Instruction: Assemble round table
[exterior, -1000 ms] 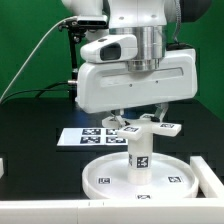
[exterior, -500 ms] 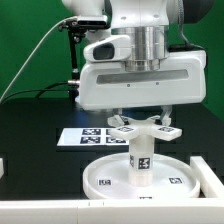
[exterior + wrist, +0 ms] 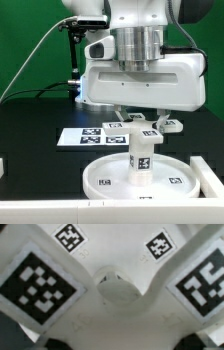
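The large rimmed round disc (image 3: 105,181) lies on the black table near the front. The short post (image 3: 140,158) stands upright at its middle. The cross-shaped foot (image 3: 141,128) sits on top of the post, its tagged arms spread to both sides. My gripper (image 3: 141,117) comes straight down onto the foot's centre and is shut on it. In the wrist view the foot (image 3: 120,294) fills the picture with several tags showing. My fingertips show at the bottom edge there.
The marker board (image 3: 84,137) lies flat behind the disc, toward the exterior view's left. A plain white block (image 3: 210,176) stands at the exterior view's right edge. A white ledge (image 3: 60,214) runs along the front. Green wall behind.
My hand has turned about its vertical axis and the cross-shaped foot has turned with it on the post. The disc and post stay in place.
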`<action>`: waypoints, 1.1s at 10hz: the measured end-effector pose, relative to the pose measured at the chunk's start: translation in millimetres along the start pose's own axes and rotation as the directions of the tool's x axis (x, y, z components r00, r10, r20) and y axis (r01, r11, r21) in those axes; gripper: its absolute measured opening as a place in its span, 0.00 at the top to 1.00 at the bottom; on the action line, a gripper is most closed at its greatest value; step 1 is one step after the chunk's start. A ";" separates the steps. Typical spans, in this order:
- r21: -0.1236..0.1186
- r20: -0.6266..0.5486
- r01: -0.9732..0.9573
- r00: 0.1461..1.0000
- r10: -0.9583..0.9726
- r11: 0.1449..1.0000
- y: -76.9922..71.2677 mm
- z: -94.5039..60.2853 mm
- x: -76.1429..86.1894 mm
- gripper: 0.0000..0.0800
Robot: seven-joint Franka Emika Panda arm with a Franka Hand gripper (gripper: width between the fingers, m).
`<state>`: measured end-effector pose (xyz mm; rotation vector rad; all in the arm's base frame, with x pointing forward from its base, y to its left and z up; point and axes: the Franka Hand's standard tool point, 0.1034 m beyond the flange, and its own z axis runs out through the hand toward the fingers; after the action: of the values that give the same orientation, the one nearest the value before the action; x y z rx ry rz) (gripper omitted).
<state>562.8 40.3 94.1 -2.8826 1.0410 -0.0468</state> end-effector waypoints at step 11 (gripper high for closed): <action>0.020 0.027 -0.548 0.836 0.548 0.836 -0.5 -5.6 2.0 0.22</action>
<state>564.4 39.1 99.8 -2.4346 1.7991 0.0043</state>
